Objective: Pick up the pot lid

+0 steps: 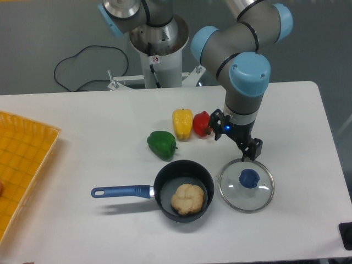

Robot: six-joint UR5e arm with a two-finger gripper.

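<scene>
Fixed camera: the gripper (235, 141) hangs, 2 fingers apart, near the blue-knobbed pot lid (233, 193).

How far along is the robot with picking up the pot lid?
The gripper is already open near the lid, which lies on the table. Nothing is in hand. Left, probably: reach the blue knob, grip it and lift.

Above my tool (236, 136), the top edge cuts off my arm (209, 47). Far to my tool's left in view, the yellow bin (27, 146) runs out of frame, its reddish content too cropped to tell. Down to its right, a black object (345, 233) is cut off.
</scene>
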